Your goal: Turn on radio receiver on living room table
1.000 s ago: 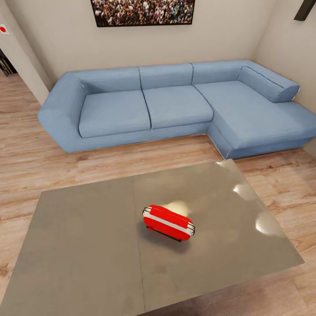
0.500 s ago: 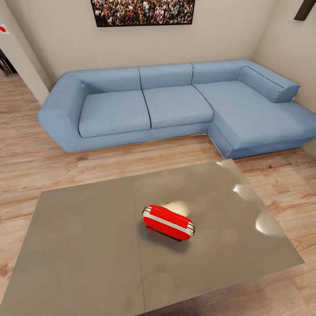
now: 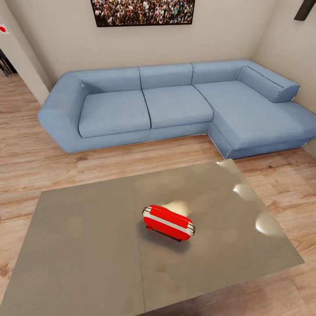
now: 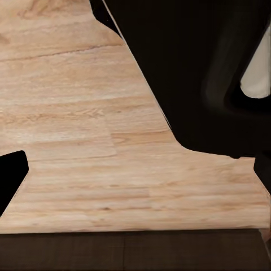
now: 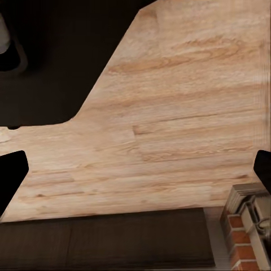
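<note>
The red radio receiver (image 3: 168, 223) with white edge trim lies on its side near the middle of the low grey glossy table (image 3: 83, 245), just right of the seam in the top. In the left wrist view, my left gripper (image 4: 135, 180) hangs open over the light wood floor (image 4: 84, 141), with one dark fingertip (image 4: 11, 180) at the frame's edge. My right gripper (image 5: 135, 180) is also open, its dark fingertips (image 5: 10, 178) far apart over bare floor. Nothing is held between either pair of fingers.
A big blue L-shaped sofa (image 3: 175, 105) stands behind the table under a crowd picture (image 3: 142, 11). Wood floor (image 3: 26, 145) separates sofa and table. The robot's dark body (image 4: 197, 68) shows in both wrist views. A brick-patterned object (image 5: 245, 231) sits at the right wrist view's corner.
</note>
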